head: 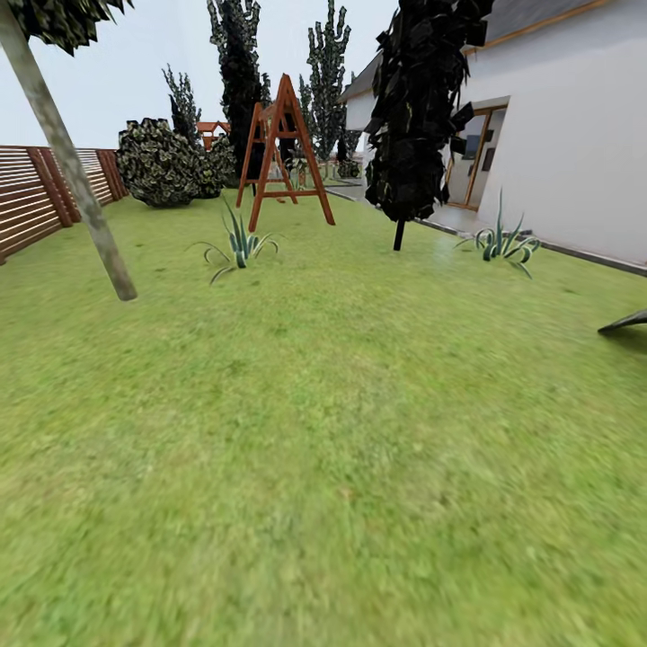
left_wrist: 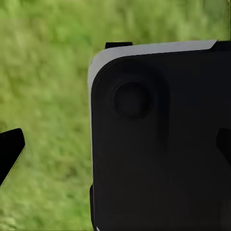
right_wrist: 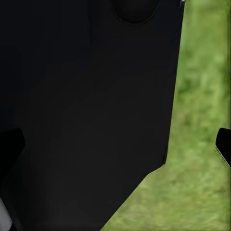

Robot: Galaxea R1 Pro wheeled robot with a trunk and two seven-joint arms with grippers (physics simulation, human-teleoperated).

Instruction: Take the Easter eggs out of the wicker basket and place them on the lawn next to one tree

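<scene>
- Ahead, in the head view, the lawn (head: 341, 431) stretches out to a wooden swing frame (head: 283, 148), a spiky agave (head: 238, 244) and a dark cone-shaped tree (head: 418, 108). A leaning grey-brown tree (head: 76, 180) stands at left near the slatted fence (head: 36, 198), its crown cut off by the picture's edge. The white house (head: 566, 135) sits at right.
- Left wrist view: a dark robot panel (left_wrist: 159, 139) hides most of the blurred grass; two black fingertips poke in at opposite edges, so the left gripper is wide open.
- Right wrist view: black bodywork (right_wrist: 86, 110) covers much of the picture; two fingertips (right_wrist: 224, 144) show at opposite edges, standing wide apart with nothing between them.
</scene>
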